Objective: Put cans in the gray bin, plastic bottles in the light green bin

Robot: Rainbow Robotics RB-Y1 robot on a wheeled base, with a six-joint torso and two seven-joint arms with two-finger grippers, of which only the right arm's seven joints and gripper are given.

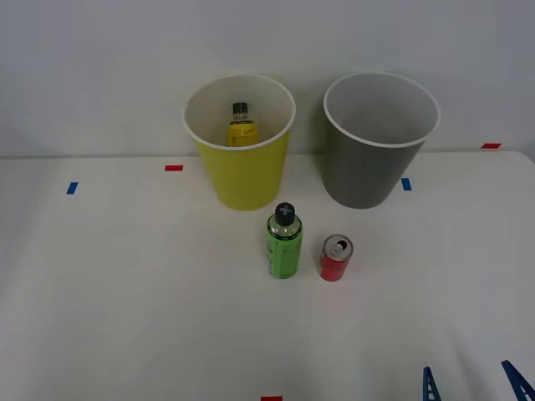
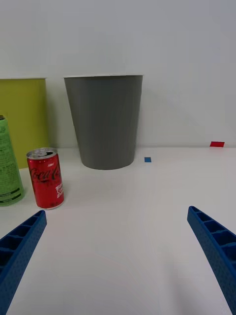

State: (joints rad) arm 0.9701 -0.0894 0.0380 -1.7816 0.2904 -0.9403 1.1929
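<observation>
1. The right gripper [image 1: 474, 383] is hanging low at the table's [image 1: 125, 317] near edge, its blue ribbed fingers [image 2: 19, 246] spread wide and grasping nothing.
2. The red Coca-Cola can [image 1: 336, 257] is standing upright just beside the green-labelled bottle [image 1: 284, 241], both in front of the bins.
3. The yellow-labelled bottle [image 1: 241, 125] is sitting inside the light green bin [image 1: 242, 180].
4. The gray bin [image 1: 372, 171] is standing beside it, behind the can.

right end effector [image 2: 118, 256] low, fingers spread wide
</observation>
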